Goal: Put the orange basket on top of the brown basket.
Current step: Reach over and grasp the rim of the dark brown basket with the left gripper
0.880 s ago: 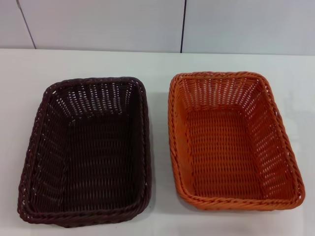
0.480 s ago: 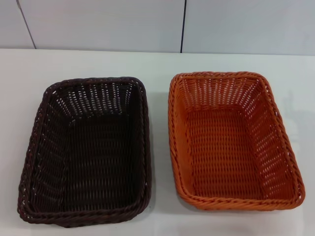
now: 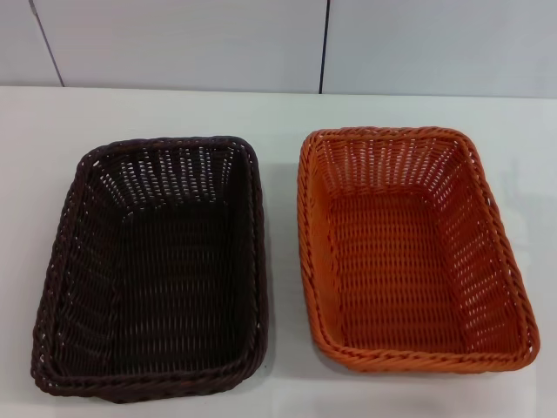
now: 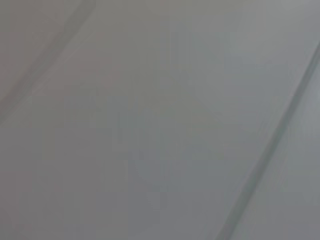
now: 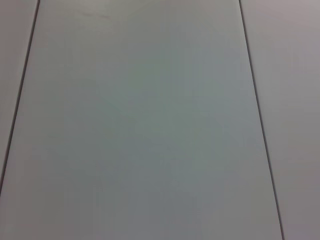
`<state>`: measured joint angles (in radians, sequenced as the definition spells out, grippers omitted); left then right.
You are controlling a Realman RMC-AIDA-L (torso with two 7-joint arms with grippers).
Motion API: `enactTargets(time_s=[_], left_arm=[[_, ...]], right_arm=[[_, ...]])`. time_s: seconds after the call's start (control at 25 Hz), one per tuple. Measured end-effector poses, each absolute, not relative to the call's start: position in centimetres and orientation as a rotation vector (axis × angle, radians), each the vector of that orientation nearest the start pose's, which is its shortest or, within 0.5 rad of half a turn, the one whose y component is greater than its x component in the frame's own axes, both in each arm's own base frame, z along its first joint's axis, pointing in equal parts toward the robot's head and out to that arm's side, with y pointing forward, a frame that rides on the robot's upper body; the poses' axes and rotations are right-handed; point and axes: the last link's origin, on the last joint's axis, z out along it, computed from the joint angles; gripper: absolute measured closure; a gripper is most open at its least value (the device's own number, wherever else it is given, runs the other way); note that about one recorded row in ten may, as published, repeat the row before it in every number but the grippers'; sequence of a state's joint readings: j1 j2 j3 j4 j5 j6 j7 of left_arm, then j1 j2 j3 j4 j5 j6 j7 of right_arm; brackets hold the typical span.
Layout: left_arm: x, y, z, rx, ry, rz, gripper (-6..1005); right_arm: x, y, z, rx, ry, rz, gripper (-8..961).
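A white table (image 3: 174, 113) is filling most of the head view, its bare top catching even, soft light (no hard shadows anywhere). Behind its far edge a pale grey wall (image 3: 183, 43) of flat panels is running across, with a dark vertical seam (image 3: 325, 43) splitting it. Both wrist views are showing only grey panels (image 5: 140, 125) crossed by thin dark seams (image 4: 270, 145).

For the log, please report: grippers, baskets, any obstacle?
Both grippers out of view. Orange basket on table, beside brown basket, apart. Nothing between them.
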<state>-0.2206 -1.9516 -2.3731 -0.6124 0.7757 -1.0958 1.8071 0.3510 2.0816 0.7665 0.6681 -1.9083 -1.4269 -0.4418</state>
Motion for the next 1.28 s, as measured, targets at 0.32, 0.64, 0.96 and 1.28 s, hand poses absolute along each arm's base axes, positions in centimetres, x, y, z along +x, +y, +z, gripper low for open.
enactTargets(time_s=[0.32,0.64,0.96,1.28], left_arm=[[-32.3,33.7,18.4,-1.687,-1.017,-1.182,344],[-27.6,34.2,17.4,-1.926,-1.152,-0.866,345],[-24.2,33.9,14.8,-1.951,-1.188,-0.397,346],[-23.3,34.2,12.2,-1.924,-1.207,-0.117,347]], right_arm=[[24.0,32.5,1.0,-1.172,0.283,0.820,287],[23.8,33.0,1.0,-1.178,0.273,0.822,287],[23.3,33.5,1.0,-1.184,0.265,0.832,288],[23.1,33.9,1.0,-1.194,0.267,0.851,288]])
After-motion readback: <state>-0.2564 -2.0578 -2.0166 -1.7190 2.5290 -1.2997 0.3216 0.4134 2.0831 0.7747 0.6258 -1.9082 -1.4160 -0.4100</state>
